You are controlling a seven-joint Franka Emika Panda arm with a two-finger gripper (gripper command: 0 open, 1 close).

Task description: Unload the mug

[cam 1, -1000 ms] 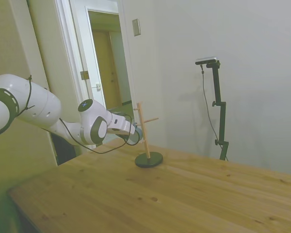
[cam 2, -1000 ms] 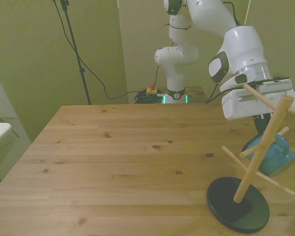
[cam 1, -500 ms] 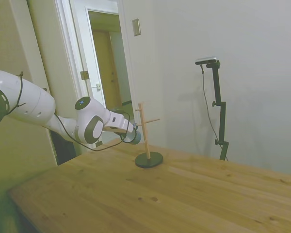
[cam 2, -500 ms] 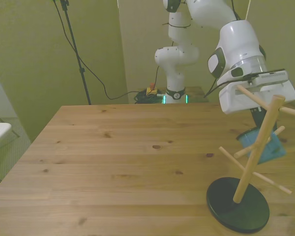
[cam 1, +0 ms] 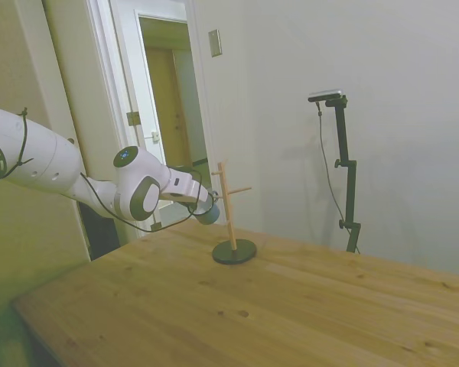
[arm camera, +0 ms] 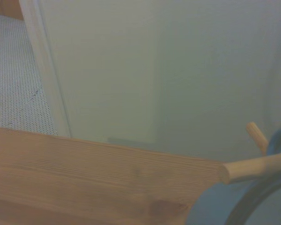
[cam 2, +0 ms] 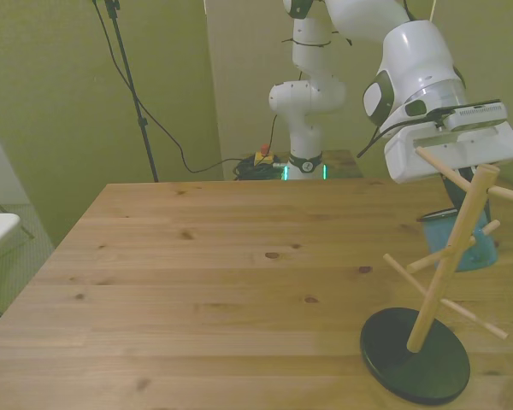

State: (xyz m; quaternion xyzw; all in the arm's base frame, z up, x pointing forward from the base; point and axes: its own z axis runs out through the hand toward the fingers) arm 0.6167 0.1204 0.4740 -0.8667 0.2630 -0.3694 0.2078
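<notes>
Side view: a wooden table fills the lower part of the picture, with pale walls behind and an open white-framed doorway at the back. Near the table's far edge stands a wooden pegged stand on a dark round base. The white arm reaches in level with the stand's pegs; the mug shows as a small blue-grey shape at the arm's tip, just beside the post and clear of the tabletop. The gripper is too small here to tell how its fingers stand.

Front view: the stand sits at the table's near corner on the front view's right. The mug hangs in the air behind the post, rim tilted toward the front view's left. The gripper is above it, its fingers hidden by the post.

Wrist view: blurred; the mug's dark rim curves close to two peg tips, the table edge and wall beyond.
</notes>
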